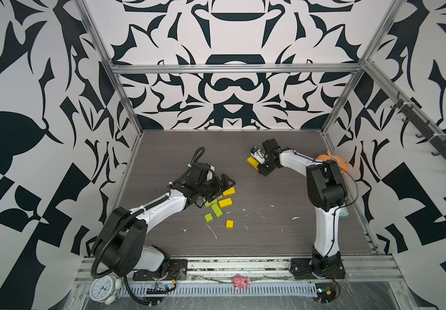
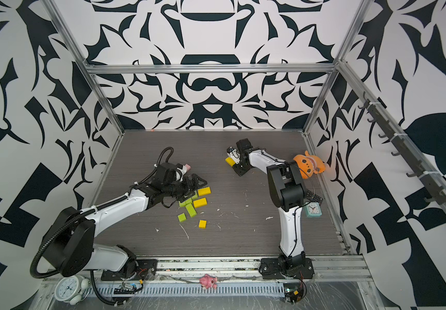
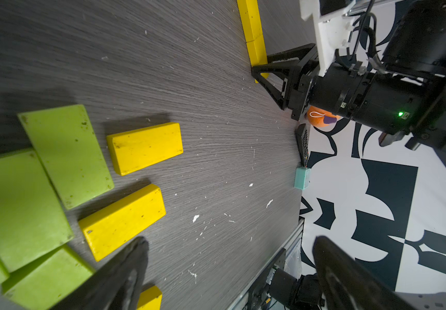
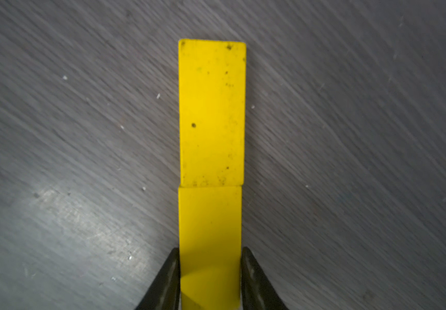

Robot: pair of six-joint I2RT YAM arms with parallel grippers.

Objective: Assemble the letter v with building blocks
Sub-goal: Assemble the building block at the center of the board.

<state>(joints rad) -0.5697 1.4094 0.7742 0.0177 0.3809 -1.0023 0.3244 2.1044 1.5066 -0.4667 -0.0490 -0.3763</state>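
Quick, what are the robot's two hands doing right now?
Left gripper: open, holding nothing.
Right gripper: closed on a yellow block.

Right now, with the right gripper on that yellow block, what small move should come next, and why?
Probably open the right gripper and let go: the yellow block it clamps looks flat on the table, its end already butted against a second yellow block, making one straight stroke.
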